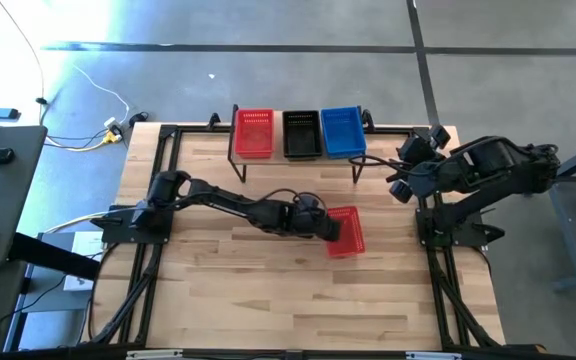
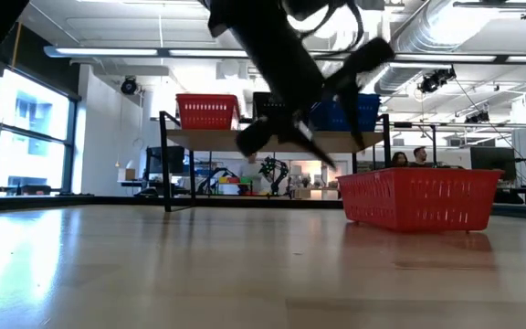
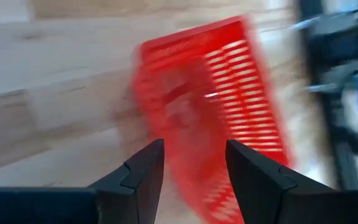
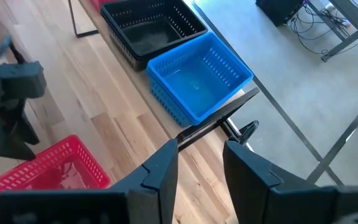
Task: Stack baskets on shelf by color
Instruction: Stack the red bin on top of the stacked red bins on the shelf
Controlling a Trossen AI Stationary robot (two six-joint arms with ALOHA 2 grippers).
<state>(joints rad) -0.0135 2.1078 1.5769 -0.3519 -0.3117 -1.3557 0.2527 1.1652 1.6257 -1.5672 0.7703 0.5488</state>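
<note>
Left gripper (image 3: pixel 188 171) is held with fingers parted, empty, over the red basket (image 1: pixel 345 231) mid-desk. Right gripper (image 4: pixel 201 162) is parked near the desk's right edge, fingers parted, nothing held.

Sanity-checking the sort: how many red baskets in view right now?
2. One red basket sits on the shelf at its left end, beside the black basket. The other lies on the table by the left hand. Stacked duplicates could be hidden.

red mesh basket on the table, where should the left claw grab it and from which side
Probably the rim of a side wall. The red rectangular plastic mesh basket sits upright and open-topped on the wooden table, so one finger can drop inside and one outside. The open left claw hovers over its left edge; coming down from above onto that near wall looks simplest.
</note>
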